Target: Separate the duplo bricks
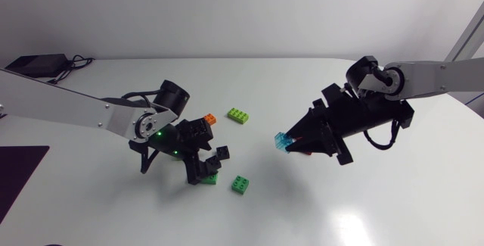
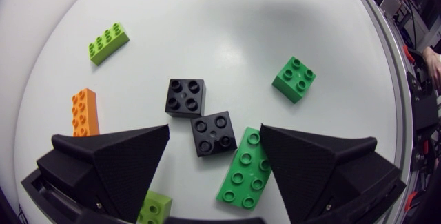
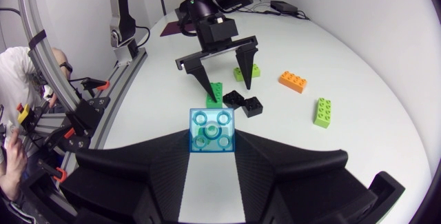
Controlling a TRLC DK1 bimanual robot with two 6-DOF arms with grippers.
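Left gripper (image 3: 227,87), fingers spread wide and holding nothing, hangs directly above the pair of black 2x2 bricks (image 2: 213,133), which lie corner to corner on the white table (image 1: 378,200). A green 2x4 brick (image 2: 245,169) lies just beside the pair, against the inner face of one finger. A green 2x2 brick (image 2: 294,79) and an orange brick (image 2: 84,112) lie near the pair on opposite sides, with a lime green brick (image 2: 108,42) farther off. Well apart from the pair, the right gripper (image 1: 290,143) clamps a translucent blue 2x2 brick (image 3: 211,130) at its fingertips.
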